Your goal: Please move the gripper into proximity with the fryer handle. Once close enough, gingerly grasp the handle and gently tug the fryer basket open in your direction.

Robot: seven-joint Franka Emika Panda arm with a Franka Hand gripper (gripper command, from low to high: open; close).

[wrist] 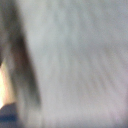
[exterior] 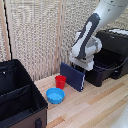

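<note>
At the exterior view's left sits a big black soft-sided case point(exterior: 20, 97), boxy, with fabric-looking walls and an open top. Next to it on the pale wooden slatted table point(exterior: 95, 107) lies a shallow round blue plastic bowl point(exterior: 55, 95), and just behind that stands a small red plastic cup point(exterior: 60, 81), upright. A dark blue flat book-like slab point(exterior: 73, 76) stands on edge beside the cup, tilted back.

My white blocky gripper point(exterior: 81, 64) hangs from my white and dark arm just above and behind the slab's top edge; its fingers are hidden from here, so I cannot tell whether they are spread or pressed together. My wrist view is only a grey blur.

At the exterior view's right is the boxy black plastic air fryer; its fryer basket point(exterior: 102, 67) appears drawn out toward the table's middle, its open cavity facing up. I cannot make out the handle.
</note>
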